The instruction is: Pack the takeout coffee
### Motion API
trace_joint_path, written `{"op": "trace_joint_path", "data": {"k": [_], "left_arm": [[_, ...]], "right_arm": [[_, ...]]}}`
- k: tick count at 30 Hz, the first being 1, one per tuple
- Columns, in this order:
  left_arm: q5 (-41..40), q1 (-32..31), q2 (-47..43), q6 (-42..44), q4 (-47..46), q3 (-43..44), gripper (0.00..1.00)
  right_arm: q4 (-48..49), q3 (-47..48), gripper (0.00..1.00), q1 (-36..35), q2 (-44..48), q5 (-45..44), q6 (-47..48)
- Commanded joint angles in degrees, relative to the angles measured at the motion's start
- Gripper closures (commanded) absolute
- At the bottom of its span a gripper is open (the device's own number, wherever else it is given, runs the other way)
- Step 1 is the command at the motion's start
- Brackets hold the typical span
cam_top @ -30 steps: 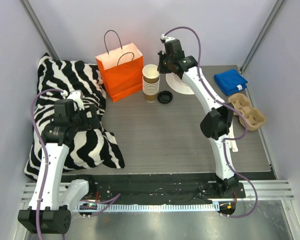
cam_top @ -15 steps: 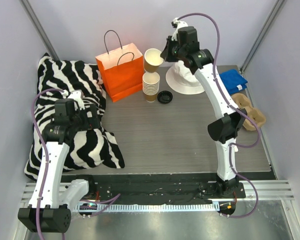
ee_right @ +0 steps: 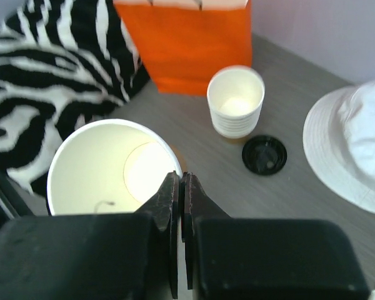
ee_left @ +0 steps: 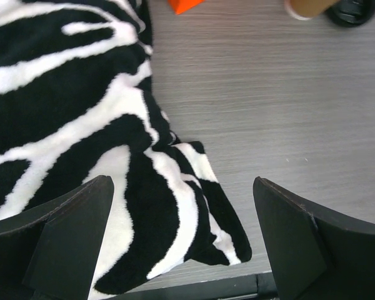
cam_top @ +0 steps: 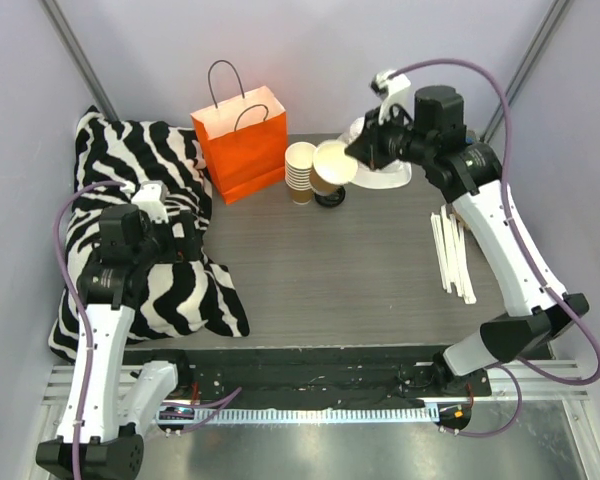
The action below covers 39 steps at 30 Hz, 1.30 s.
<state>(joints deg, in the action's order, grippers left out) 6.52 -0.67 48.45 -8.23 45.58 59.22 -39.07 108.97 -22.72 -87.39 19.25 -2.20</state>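
Top external view: the left pincer (ee_left: pixel 181 185) hangs wide open and empty over the zebra pillow (cam_top: pixel 150 160), and an orange bag (cam_top: pixel 242 145) stands further right on the counter (cam_top: pixel 330 280). Next is a stack of cups (cam_top: pixel 299 168), the top one empty. Just beside it the right pincer (ee_right: pixel 180 181) is pinched narrow on the rim of the lidless, empty paper cup (cam_top: pixel 332 163), tilted over the black lid (ee_right: pixel 264 155) on the counter.

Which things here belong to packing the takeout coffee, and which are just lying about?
Job in hand:
paper cup, pinched at its rim by the right gripper
black lid, lying loose
orange bag, probably where it gets packed

Lying about:
stack of cups
white hat
zebra pillow
white sticks
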Motion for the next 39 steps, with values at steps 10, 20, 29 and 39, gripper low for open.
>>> {"op": "trace_joint_path", "data": {"k": [10, 20, 29, 39], "left_arm": [[18.7, 0.1, -0.3, 5.9, -3.7, -2.3, 0.0], [19.4, 0.1, 0.9, 5.4, -5.4, -4.9, 0.0], [19.5, 0.1, 1.1, 5.3, -6.7, -5.6, 0.0], [19.2, 0.1, 1.1, 5.2, -6.8, -5.7, 0.0]], "right_arm": [[6.3, -34.9, 0.99, -6.5, 4.4, 0.1, 11.4], [21.5, -49.5, 0.99, -8.6, 7.6, -7.5, 9.1], [24.2, -54.3, 0.96, -8.5, 9.0, -6.8, 7.6], [24.0, -55.8, 0.66, -8.6, 9.4, -6.4, 6.9]]}}
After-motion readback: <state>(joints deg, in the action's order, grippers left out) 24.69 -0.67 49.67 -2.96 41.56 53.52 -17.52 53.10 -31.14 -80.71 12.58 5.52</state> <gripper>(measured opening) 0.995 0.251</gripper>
